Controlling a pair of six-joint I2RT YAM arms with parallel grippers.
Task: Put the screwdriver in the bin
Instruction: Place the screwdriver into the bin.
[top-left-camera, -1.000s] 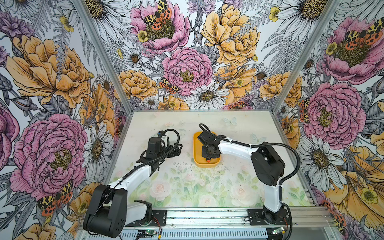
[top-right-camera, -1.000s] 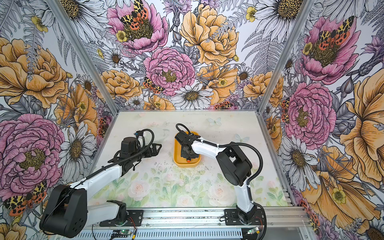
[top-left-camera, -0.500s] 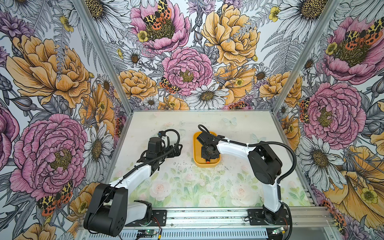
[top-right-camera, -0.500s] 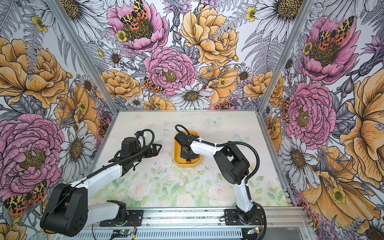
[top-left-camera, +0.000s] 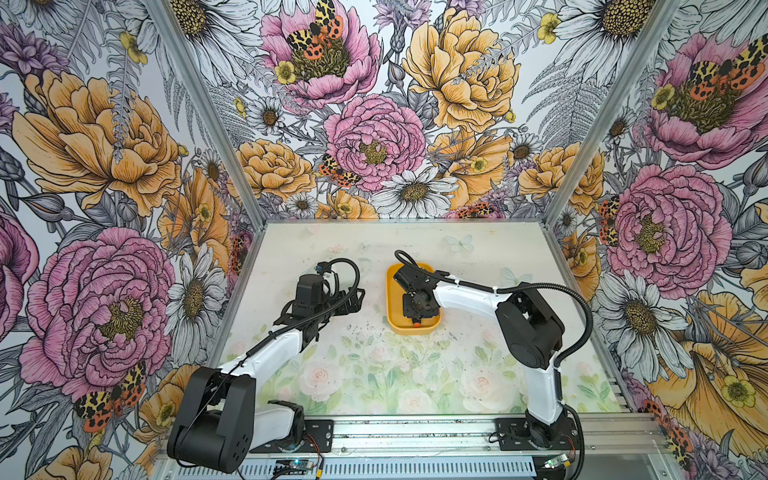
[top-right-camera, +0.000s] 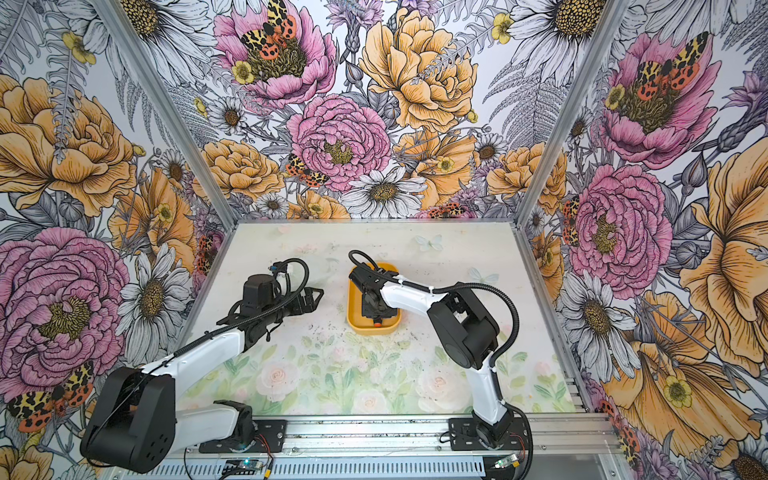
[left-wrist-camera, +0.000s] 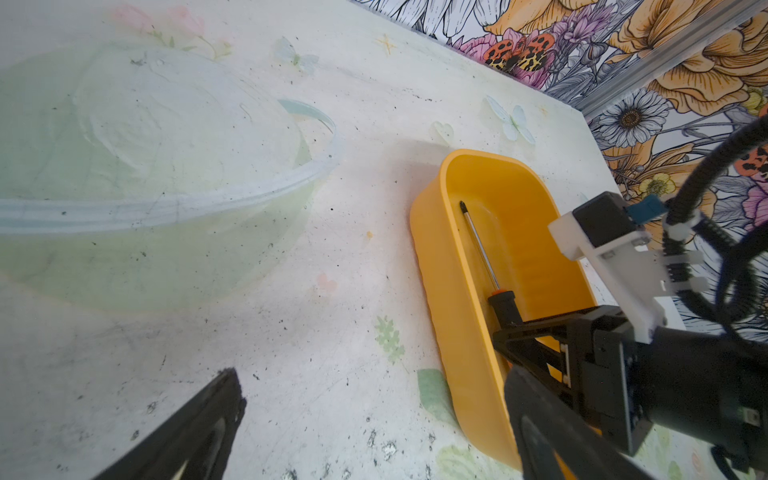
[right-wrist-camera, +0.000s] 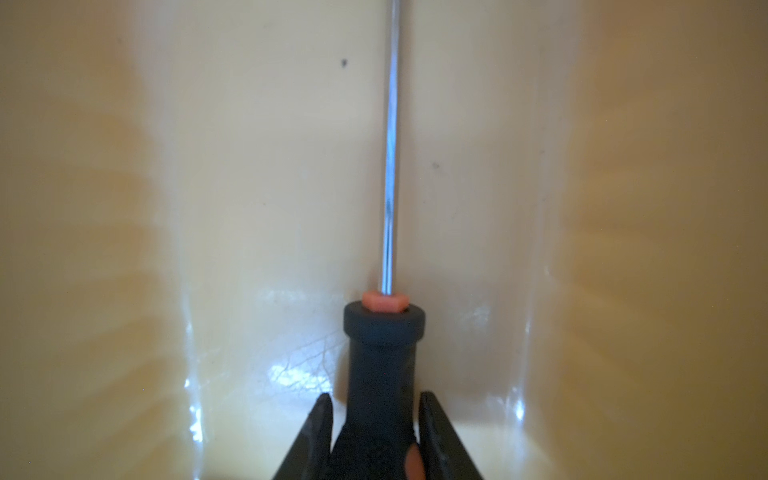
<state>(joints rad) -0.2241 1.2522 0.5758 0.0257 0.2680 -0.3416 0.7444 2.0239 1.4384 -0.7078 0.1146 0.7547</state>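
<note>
The yellow-orange bin (top-left-camera: 390, 299) (top-right-camera: 352, 307) (left-wrist-camera: 440, 266) sits mid-table. Inside it lies the screwdriver (left-wrist-camera: 480, 245) (right-wrist-camera: 382, 353), shaft along the bin floor pointing at the far end; its orange end cap (top-left-camera: 415, 322) (top-right-camera: 377, 321) peeks out under the right wrist. My right gripper (right-wrist-camera: 374, 399) (top-left-camera: 417, 309) reaches down into the bin, its fingers (right-wrist-camera: 322, 419) closed against both sides of the black handle. My left gripper (left-wrist-camera: 374, 374) (top-left-camera: 353, 297) hovers left of the bin, open and holding nothing.
In the left wrist view a pale-green shape is printed on the table left of the bin. Floral walls with metal posts (top-left-camera: 569, 166) enclose the table on three sides. Dark specks dot the surface near the bin (top-left-camera: 365, 332).
The right arm has shifted slightly leftward over the bin with the screwdriver in its jaws. The left arm has stayed still.
</note>
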